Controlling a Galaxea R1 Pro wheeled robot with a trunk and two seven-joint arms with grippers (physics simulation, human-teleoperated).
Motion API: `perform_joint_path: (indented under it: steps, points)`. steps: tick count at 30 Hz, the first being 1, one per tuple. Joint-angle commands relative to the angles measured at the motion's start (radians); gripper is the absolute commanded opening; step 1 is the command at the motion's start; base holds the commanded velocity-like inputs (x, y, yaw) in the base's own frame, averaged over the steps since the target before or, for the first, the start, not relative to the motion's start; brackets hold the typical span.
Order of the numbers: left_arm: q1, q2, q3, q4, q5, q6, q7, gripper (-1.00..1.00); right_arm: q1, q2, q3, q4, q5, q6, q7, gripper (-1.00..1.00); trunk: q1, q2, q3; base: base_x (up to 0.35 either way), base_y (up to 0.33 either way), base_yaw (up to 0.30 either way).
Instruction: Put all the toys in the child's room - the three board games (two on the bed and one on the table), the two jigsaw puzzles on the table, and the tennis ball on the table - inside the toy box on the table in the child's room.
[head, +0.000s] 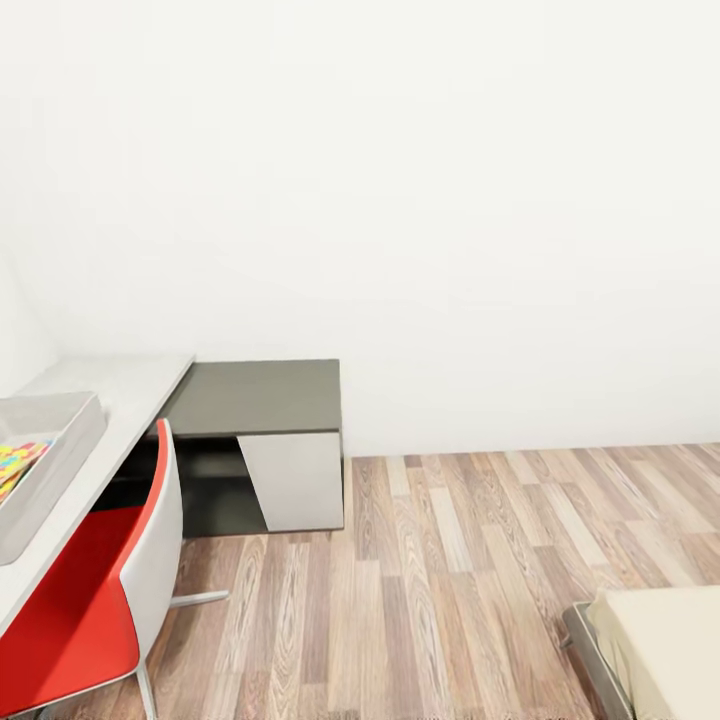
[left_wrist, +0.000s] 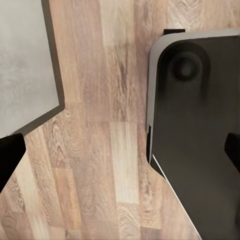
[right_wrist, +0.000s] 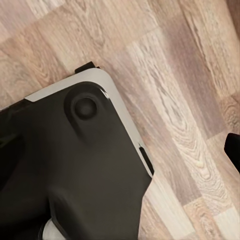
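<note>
The light grey toy box (head: 70, 440) stands on the pale desk top of the table (head: 125, 385) at the far left of the head view. A square jigsaw puzzle (head: 15, 465) with a multicolour piece pattern lies inside it, partly cut off by the frame edge. A corner of the beige bed (head: 670, 640) shows at the lower right. My left gripper (left_wrist: 120, 155) hangs open over the wood floor, its dark fingertips (left_wrist: 10, 155) at the frame's sides. The right gripper (right_wrist: 120, 155) is open too, one fingertip (right_wrist: 234, 150) visible, nothing held.
A red chair (head: 70, 600) stands pushed against the desk. The lower dark grey desk section (head: 260, 395) meets the white wall. Wood-plank floor (head: 450, 580) lies open between desk and bed. My black base (left_wrist: 200, 140) (right_wrist: 75, 165) sits under both grippers; a pale grey surface (left_wrist: 25, 60) is beside it.
</note>
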Motion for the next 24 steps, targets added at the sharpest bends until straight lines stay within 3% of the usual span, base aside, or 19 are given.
perform_joint_path:
  steps: [1, 12, 24]
  points:
    - [-0.001, 0.0, -0.008, 0.0, 0.008, -0.002, 0.001, 1.0, 0.0, 0.0, 0.008, 0.0, -0.01, -0.003, 0.001, 1.0, 0.0, -0.002, -0.004, 0.0, 0.0, 0.0]
    - [-0.001, -0.001, -0.008, 0.0, 0.008, 0.002, -0.004, 1.0, 0.0, 0.001, 0.008, -0.001, -0.009, -0.006, -0.003, 1.0, 0.0, -0.002, -0.021, 0.0, 0.0, 0.001]
    - [-0.001, -0.001, -0.009, 0.0, 0.008, 0.002, -0.004, 1.0, 0.0, 0.011, 0.012, -0.002, -0.004, -0.004, -0.003, 1.0, 0.0, -0.002, -0.024, 0.0, 0.0, 0.009]
